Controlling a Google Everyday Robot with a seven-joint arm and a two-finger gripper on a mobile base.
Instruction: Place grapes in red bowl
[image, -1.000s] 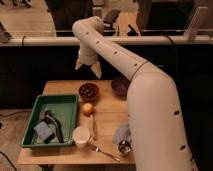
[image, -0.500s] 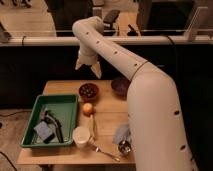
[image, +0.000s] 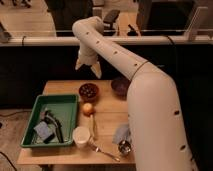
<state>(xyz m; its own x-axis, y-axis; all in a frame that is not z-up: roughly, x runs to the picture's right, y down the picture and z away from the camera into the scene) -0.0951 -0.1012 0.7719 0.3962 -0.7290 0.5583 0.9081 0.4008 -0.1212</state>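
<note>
The red bowl (image: 88, 93) sits near the back middle of the wooden table (image: 107, 112). The dark grapes (image: 89, 90) lie inside it. My gripper (image: 88, 68) hangs in the air high above the table, clear of the bowl. Its two white fingers (image: 96, 70) are spread apart and hold nothing.
A dark purple bowl (image: 120, 86) stands to the right of the red one. A round yellowish fruit (image: 88, 108) lies in front of the red bowl. A green tray (image: 35, 122) with tools is at the left. A white cup (image: 81, 136), cutlery (image: 104, 151) and a bluish cloth (image: 121, 132) are near the front edge.
</note>
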